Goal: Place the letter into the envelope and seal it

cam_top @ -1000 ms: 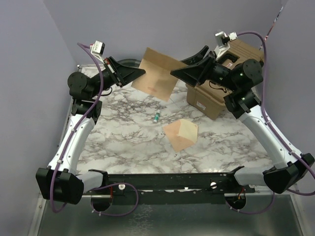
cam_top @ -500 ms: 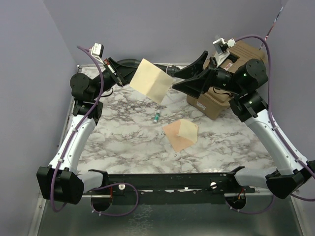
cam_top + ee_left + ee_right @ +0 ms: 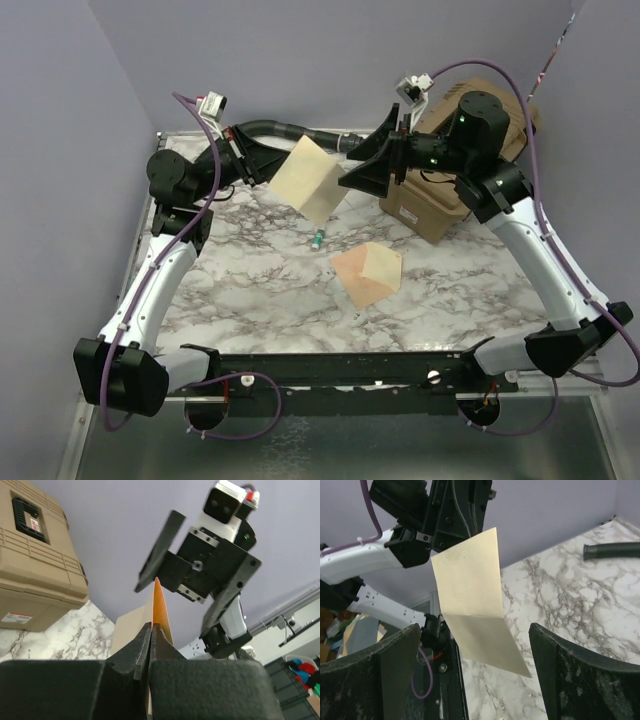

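Across the marble counter (image 3: 250,290) we are looking down on both arms, which are reaching toward each other over its far half. At the far right corner we are seeing the tan case (image 3: 425,205), the biggest thing on the counter, sitting partly behind the right arm's wrist.

We are watching the left gripper (image 3: 272,165) hold the letter (image 3: 310,180) up in the air, clear of the counter, over the far middle. In the left wrist view its fingers (image 3: 125,665) are pressing tightly together on the sheet's edge, and the paper is showing as a thin orange sliver rising between them, with a wider tan face to its left. The letter is hanging tilted, with a crease running across it, as the right wrist view is showing.

We are finding the right gripper (image 3: 352,168) just beside the letter's right edge, facing the left gripper. Its fingers (image 3: 390,675) are standing wide apart. In the right wrist view the lower part of the sheet is showing between them, and we are seeing neither finger touching it.

We are seeing the envelope (image 3: 366,272) lying on the counter near its middle, nearer to us than the letter and well apart from both grippers. Its peach side is facing left and a paler part is facing right. We cannot tell how its flap is lying.

Along the far edge a black hose (image 3: 290,128) is lying behind the left gripper. Between the raised letter and the envelope a small green-and-white tube (image 3: 318,238) is resting on the marble, too small for us to identify.
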You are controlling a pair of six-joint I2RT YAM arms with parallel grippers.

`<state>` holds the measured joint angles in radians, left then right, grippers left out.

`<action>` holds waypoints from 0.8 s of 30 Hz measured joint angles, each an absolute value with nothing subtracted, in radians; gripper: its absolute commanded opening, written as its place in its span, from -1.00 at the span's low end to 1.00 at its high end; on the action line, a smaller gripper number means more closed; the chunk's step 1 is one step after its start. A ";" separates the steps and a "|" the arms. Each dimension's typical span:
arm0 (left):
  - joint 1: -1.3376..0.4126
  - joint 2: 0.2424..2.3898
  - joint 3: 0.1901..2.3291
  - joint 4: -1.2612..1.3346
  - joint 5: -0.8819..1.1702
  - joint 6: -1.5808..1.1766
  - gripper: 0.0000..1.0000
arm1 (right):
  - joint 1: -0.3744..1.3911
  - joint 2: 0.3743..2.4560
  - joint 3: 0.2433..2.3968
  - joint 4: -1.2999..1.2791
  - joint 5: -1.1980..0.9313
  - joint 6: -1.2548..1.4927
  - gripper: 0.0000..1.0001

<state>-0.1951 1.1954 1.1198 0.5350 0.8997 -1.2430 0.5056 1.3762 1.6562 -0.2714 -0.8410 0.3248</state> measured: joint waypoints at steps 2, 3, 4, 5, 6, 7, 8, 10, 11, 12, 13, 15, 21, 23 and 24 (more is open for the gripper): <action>-0.207 1.194 1.120 0.535 0.920 -1.232 -1.00 | 0.506 1.400 1.655 -0.295 -0.900 0.297 0.83; -0.212 1.193 1.120 0.536 0.931 -1.228 -1.00 | 0.505 1.413 1.655 -0.298 -0.943 0.290 0.83; -0.215 1.191 1.120 0.536 0.941 -1.224 -1.00 | 0.505 1.420 1.655 -0.300 -0.969 0.288 0.83; -0.219 1.189 1.120 0.537 0.955 -1.220 -1.00 | 0.505 1.425 1.654 -0.301 -0.995 0.286 0.84; -0.219 1.187 1.120 0.537 0.962 -1.217 -1.00 | 0.505 1.426 1.650 -0.302 -1.014 0.281 0.84; -0.223 1.185 1.120 0.537 0.973 -1.211 -1.00 | 0.505 1.426 1.647 -0.305 -1.027 0.275 0.84; -0.224 1.182 1.120 0.537 0.981 -1.207 -1.00 | 0.505 1.424 1.644 -0.307 -1.037 0.267 0.84; -0.225 1.179 1.120 0.538 0.992 -1.201 -1.00 | 0.505 1.421 1.637 -0.308 -1.062 0.254 0.77; -0.225 1.178 1.120 0.539 0.997 -1.198 -1.00 | 0.505 1.421 1.636 -0.309 -1.076 0.250 0.72; -0.225 1.178 1.121 0.540 1.001 -1.196 -1.00 | 0.505 1.421 1.635 -0.310 -1.093 0.242 0.62; -0.225 1.179 1.123 0.540 1.003 -1.195 -1.00 | 0.505 1.421 1.634 -0.316 -1.111 0.236 0.46; -0.225 1.180 1.132 0.538 1.003 -1.195 -1.00 | 0.505 1.422 1.633 -0.324 -1.147 0.220 0.23; -0.225 1.207 1.203 0.545 1.002 -1.196 -1.00 | 0.505 1.422 1.615 -0.343 -1.213 0.192 -0.24; -0.225 1.209 1.209 0.550 1.002 -1.196 -1.00 | 0.505 1.421 1.614 -0.339 -1.220 0.194 -0.24; -0.225 1.209 1.209 0.551 1.002 -1.196 -1.00 | 0.505 1.421 1.613 -0.334 -1.221 0.198 -0.19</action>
<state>-0.2249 1.2095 1.2091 0.5510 1.0016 -1.1965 0.5049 1.4212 1.6135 -0.3340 -1.2205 0.1978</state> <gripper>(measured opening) 0.003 0.383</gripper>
